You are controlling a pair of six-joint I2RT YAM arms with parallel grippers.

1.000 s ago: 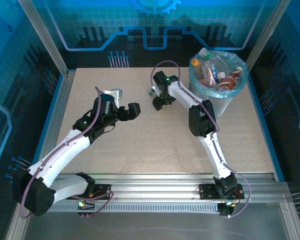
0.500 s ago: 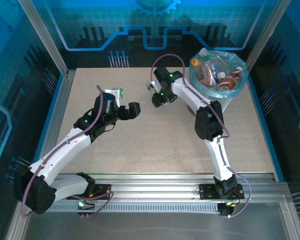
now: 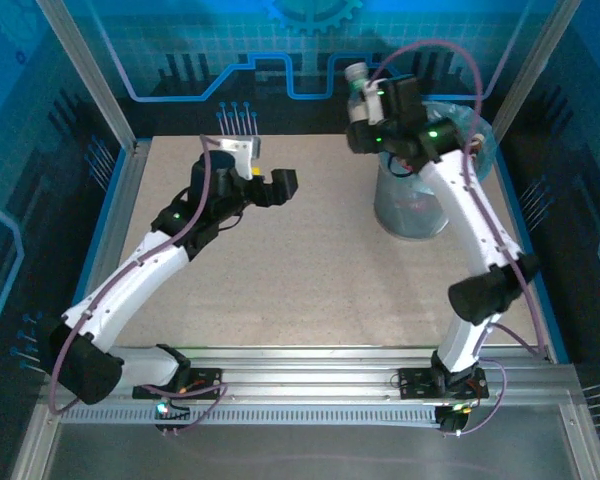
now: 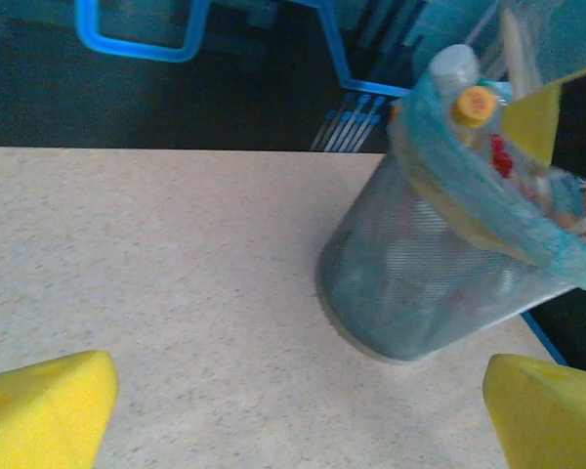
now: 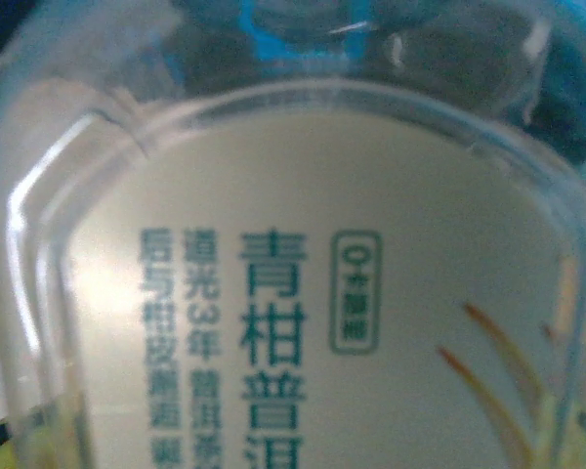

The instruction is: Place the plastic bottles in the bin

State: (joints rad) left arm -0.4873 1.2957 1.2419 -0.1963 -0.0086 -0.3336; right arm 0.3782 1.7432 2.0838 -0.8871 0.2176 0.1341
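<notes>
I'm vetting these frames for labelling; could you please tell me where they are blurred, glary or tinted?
Top external: sharp, blue cast. Left wrist: yellow fingertips blurred at corners, bin slightly soft. Right wrist: bottle very close, print soft, glare on plastic.

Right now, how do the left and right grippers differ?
The left gripper is open and empty; the right gripper is shut on a clear bottle. The left is low over the table; the right is high beside the bin rim. The left's camera faces the bin; the right's is close against the bottle label. Neither touches the table.
</notes>
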